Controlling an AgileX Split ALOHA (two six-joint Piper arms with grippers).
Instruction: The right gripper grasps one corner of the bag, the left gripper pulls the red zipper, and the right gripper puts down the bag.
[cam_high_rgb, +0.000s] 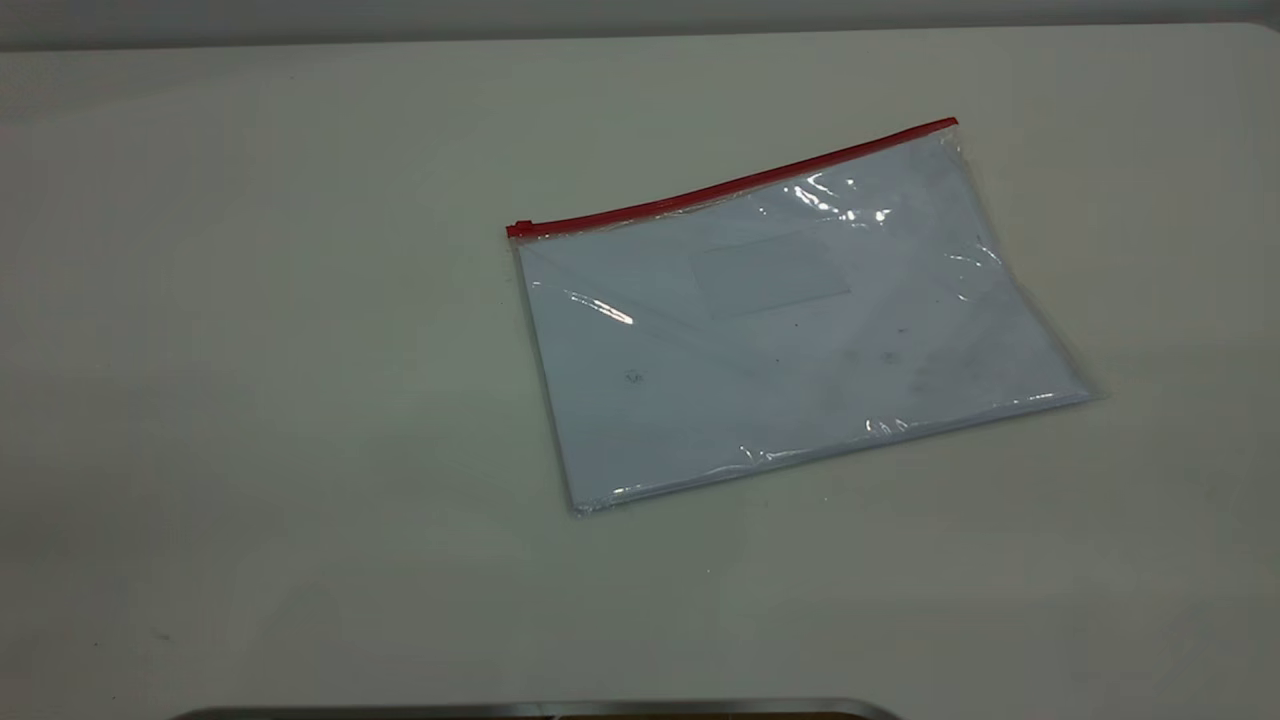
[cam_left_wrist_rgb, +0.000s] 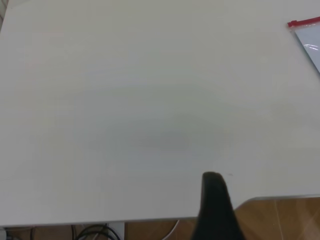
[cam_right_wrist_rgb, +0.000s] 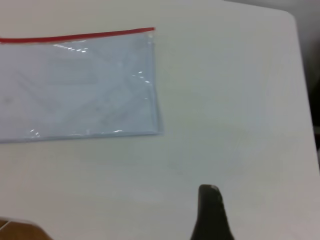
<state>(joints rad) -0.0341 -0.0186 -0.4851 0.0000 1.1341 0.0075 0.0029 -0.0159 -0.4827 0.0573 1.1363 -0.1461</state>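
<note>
The bag (cam_high_rgb: 790, 330) lies flat on the white table, right of centre, glossy and wrinkled, with white paper inside. The red zipper (cam_high_rgb: 730, 185) runs along its far long edge, with the slider (cam_high_rgb: 520, 228) at the left end. Neither gripper shows in the exterior view. The left gripper (cam_left_wrist_rgb: 212, 180) shows as one black wedge over the table's near edge, far from the bag's corner (cam_left_wrist_rgb: 312, 47) and the zipper end (cam_left_wrist_rgb: 304, 22). The right gripper (cam_right_wrist_rgb: 208, 192) shows as one black wedge over bare table, apart from the bag (cam_right_wrist_rgb: 75, 85) and its zipper (cam_right_wrist_rgb: 75, 36). Both hold nothing.
A metal-edged cutout (cam_high_rgb: 540, 710) sits at the table's front edge. The left wrist view shows the table edge (cam_left_wrist_rgb: 280, 198) with wooden floor and cables beyond. The right wrist view shows the table's rounded corner (cam_right_wrist_rgb: 292, 20).
</note>
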